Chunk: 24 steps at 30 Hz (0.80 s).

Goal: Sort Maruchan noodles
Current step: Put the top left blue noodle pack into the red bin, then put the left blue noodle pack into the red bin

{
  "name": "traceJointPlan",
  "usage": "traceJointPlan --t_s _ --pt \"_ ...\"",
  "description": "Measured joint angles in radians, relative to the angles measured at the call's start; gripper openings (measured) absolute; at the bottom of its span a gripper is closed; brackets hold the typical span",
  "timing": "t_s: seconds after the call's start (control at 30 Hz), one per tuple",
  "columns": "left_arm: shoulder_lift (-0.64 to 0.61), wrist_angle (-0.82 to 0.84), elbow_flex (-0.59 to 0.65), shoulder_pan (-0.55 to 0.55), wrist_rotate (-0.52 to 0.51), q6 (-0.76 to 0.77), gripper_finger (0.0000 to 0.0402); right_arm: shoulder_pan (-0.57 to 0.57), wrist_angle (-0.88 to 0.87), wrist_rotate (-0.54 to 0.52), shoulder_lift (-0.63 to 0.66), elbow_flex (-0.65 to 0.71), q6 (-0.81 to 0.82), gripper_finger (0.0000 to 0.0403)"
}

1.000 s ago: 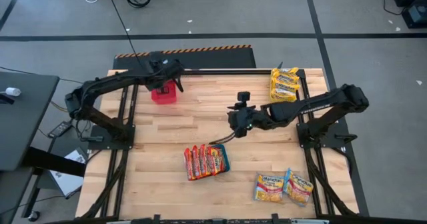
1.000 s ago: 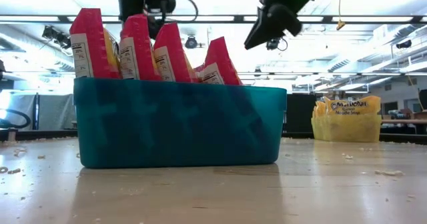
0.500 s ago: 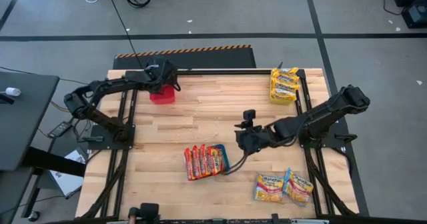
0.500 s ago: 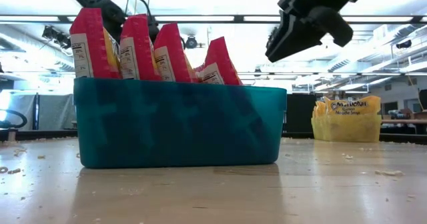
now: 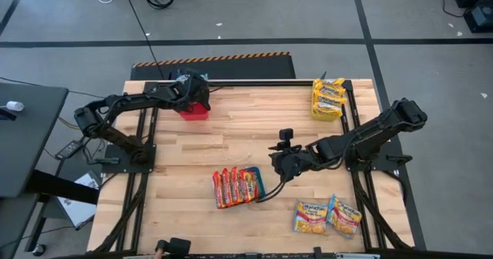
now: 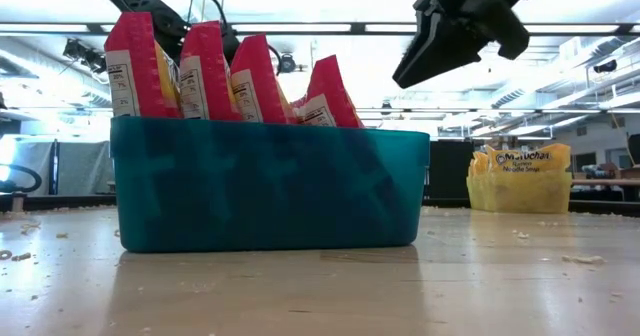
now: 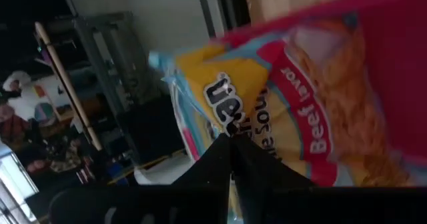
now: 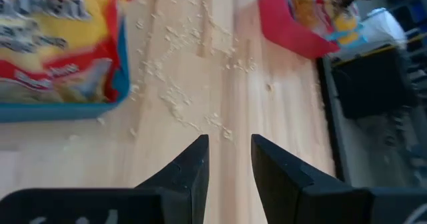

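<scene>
My left gripper (image 5: 199, 93) hangs over the red bin (image 5: 192, 112) at the table's far left. It is shut on a Maruchan packet (image 7: 267, 97) with a yellow, red and blue wrapper. My right gripper (image 5: 276, 166) is open and empty above bare wood, just right of the teal tray (image 5: 260, 183). Several red-orange packets (image 5: 235, 187) stand on edge in that tray. Two yellow packets (image 5: 312, 216) (image 5: 345, 216) lie flat near the near right edge. The yellow bin (image 5: 327, 97) at the far right holds more yellow packets. My left gripper (image 7: 231, 136) has its fingertips shut together on the packet's printed wrapper (image 7: 243, 121), near its middle. It comes from above, slanting down into the red bin (image 7: 400, 64). The packet sits tilted inside the bin. The fingers themselves hide how much wrapper lies between them.
The teal tray (image 6: 270, 186) fills the low view's foreground, and the yellow bin (image 6: 518, 181) stands behind it to the right. Wood crumbs are scattered on the table (image 8: 200, 84). Open wood lies between the tray and the red bin (image 8: 293, 31).
My right gripper has travelled from mid-table toward the near edge and is now beside the teal tray's right end. My left gripper has dropped behind the tray's packets in the low view, down toward the red bin, with only a small sideways shift.
</scene>
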<state>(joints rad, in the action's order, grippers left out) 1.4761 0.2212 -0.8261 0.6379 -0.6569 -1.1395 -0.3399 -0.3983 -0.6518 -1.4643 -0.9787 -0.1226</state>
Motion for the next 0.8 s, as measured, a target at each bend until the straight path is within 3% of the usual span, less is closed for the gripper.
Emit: traceJointPlan --t_s 0.27,0.5,0.57,0.67,0.8 --pt "0.000 -0.001 0.000 0.010 -0.033 0.029 0.0084 -0.029 0.025 0.050 0.000 0.000 0.008 0.0118" --pt "-0.061 0.083 -0.006 -0.101 -0.291 0.115 0.0157 -0.076 0.026 0.051 0.000 0.000 0.042 0.0118" --pt "-0.113 0.205 -0.026 -0.167 -0.323 0.237 0.0169 -0.089 0.031 0.051 0.000 0.000 0.028 0.0118" --pt "-0.199 0.440 -0.090 -0.295 -0.334 0.545 0.0176 -0.110 0.085 0.025 0.000 -0.001 -0.033 0.0117" --pt "-0.292 0.703 -0.176 -0.502 -0.219 1.019 0.0173 -0.136 0.172 0.009 -0.001 -0.046 -0.106 0.0115"
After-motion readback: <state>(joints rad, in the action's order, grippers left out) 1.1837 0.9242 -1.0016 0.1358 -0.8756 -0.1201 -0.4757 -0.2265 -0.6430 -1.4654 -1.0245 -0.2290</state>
